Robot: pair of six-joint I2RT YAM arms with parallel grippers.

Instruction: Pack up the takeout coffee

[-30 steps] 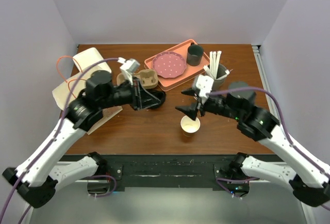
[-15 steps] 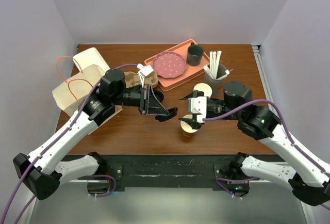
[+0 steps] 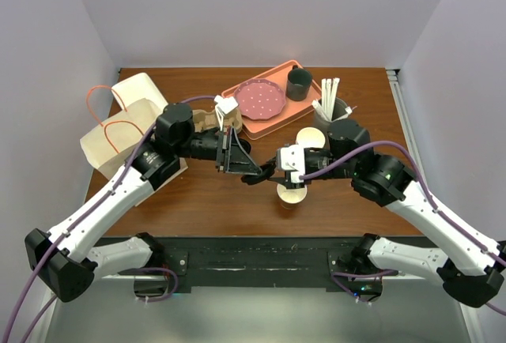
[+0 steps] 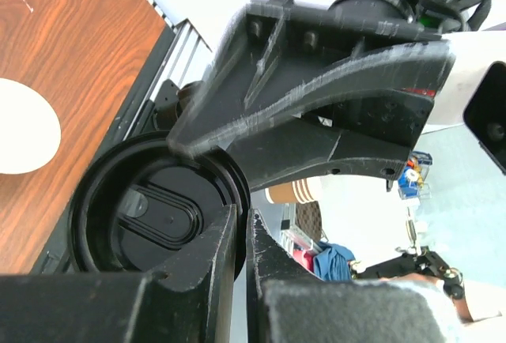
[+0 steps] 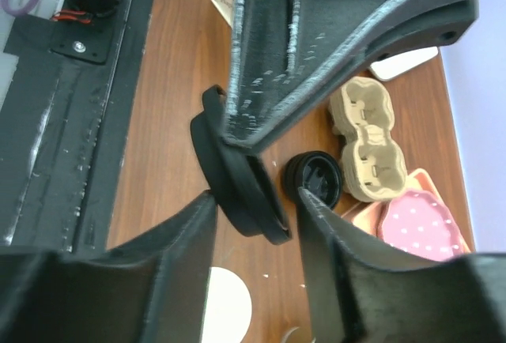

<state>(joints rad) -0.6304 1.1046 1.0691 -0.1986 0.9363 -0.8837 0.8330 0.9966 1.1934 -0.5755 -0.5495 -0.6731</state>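
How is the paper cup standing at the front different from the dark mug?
The paper cup is brown outside and white inside; the mug is dark all over. The paper cup stands on bare table; the mug stands on the orange tray. Both are upright with no lid.

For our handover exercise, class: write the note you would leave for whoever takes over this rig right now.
Left claw: shut on the black sip lid's rim, held near the cup.
Right claw: open, one finger on either side of that lid.
Kraft cup: upright on the table, lidless.
Paper bag: at the table's left.
Done: lid picked up.
Left: fit the lid, then probably bag the cup.
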